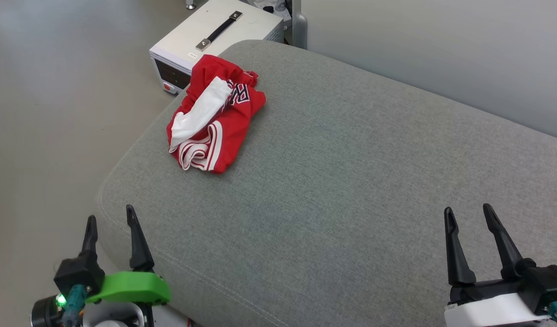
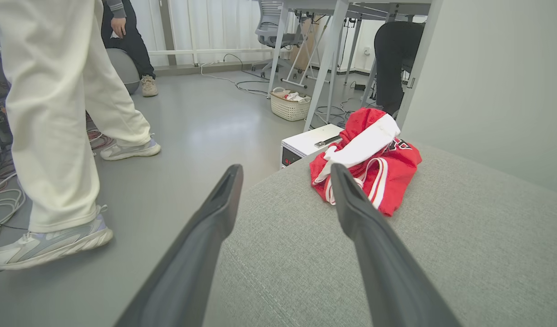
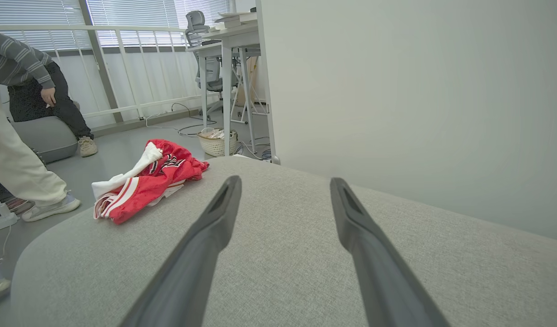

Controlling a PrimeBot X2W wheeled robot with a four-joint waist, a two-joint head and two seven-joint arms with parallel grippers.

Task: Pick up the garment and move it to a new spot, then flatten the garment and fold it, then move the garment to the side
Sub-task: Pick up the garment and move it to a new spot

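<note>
The garment [image 1: 214, 116] lies crumpled in a heap near the far left corner of the grey cushioned surface [image 1: 342, 181]: red cloth, a white sleeve on top, striped trim, part of the black lettering showing. The same heap, the garment [image 2: 369, 159], sits ahead of my left fingers, and the garment [image 3: 144, 181] lies far to the left in the right wrist view. My left gripper [image 1: 111, 220] hangs open at the near left edge, well short of the heap. At the near right my right gripper [image 1: 469, 211] is open too, over bare cushion. Nothing sits between either pair of fingers.
A white instrument box [image 1: 214, 38] with a black handle stands on the floor just beyond the garment. A pale wall [image 1: 441, 45] runs behind the cushion. A person in cream trousers [image 2: 56, 113] stands on the floor to the left; another person sits farther back [image 3: 28, 86]. A basket [image 2: 289, 102] sits under desks.
</note>
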